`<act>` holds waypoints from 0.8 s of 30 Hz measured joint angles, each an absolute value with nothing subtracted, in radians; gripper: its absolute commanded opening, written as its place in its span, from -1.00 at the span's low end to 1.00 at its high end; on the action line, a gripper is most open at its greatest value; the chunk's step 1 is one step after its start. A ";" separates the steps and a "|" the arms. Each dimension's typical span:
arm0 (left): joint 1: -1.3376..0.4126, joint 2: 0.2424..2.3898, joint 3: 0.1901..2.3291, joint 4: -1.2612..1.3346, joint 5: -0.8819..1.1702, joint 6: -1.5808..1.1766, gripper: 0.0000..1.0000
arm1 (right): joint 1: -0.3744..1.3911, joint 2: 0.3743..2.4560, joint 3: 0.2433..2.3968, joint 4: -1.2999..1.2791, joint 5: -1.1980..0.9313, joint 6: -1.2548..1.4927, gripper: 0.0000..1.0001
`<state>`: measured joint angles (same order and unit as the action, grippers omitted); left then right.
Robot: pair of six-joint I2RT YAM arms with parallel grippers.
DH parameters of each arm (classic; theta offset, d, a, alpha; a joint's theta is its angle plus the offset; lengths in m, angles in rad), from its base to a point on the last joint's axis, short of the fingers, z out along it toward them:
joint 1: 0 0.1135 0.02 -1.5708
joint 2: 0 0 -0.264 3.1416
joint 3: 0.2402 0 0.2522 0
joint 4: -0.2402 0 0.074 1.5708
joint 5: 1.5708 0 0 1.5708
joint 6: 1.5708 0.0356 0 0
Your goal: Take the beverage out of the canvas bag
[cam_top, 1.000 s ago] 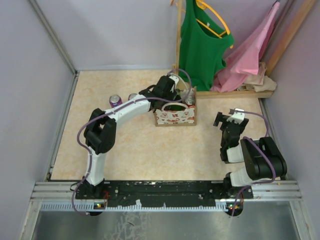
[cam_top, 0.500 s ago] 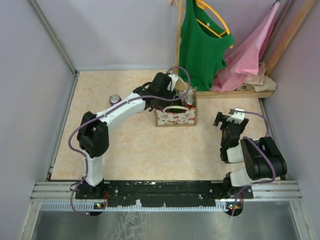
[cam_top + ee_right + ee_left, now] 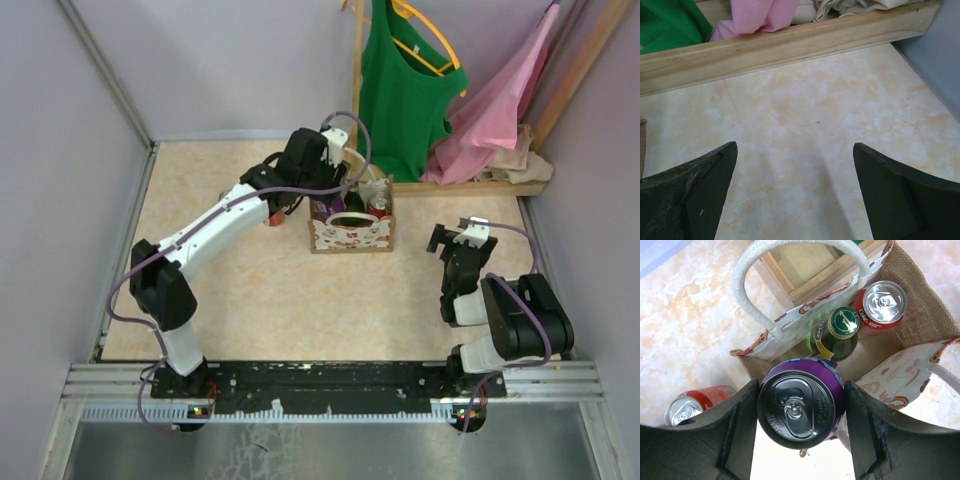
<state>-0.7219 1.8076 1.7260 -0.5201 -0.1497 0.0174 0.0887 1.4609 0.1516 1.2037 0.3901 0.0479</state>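
A purple beverage can [image 3: 801, 407] sits between the fingers of my left gripper [image 3: 801, 412], which is shut on its sides. The can hangs above the left end of the canvas bag [image 3: 920, 315], over its rim and white loop handle [image 3: 790, 260]. A green bottle [image 3: 836, 332] and a red cola can [image 3: 883, 302] stand inside the bag. In the top view my left gripper [image 3: 320, 200] is at the left end of the bag [image 3: 350, 235]. My right gripper [image 3: 455, 240] is open over bare table to the right of the bag [image 3: 795, 190].
A red can [image 3: 692, 405] lies on the table left of the bag. A wooden rack base [image 3: 470, 187] runs behind the bag, with a green top [image 3: 400, 90] and pink cloth [image 3: 500, 110] hanging above it. Grey walls close in both sides.
My left gripper has risen over the left end of the bag, with the purple can in it. The right arm has not moved.
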 measured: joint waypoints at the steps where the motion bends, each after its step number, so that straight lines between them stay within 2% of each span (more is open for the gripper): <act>1: -0.722 1.802 1.726 -0.524 -0.152 0.019 -1.00 | 0.089 1.461 0.152 1.204 0.390 0.048 0.98; 17: -0.709 1.642 1.779 -0.573 -0.360 0.093 -1.00 | 0.089 1.461 0.152 1.204 0.390 0.048 0.98; 24: -0.589 1.571 1.705 -0.584 -0.389 0.081 -1.00 | 0.089 1.461 0.152 1.204 0.390 0.048 0.98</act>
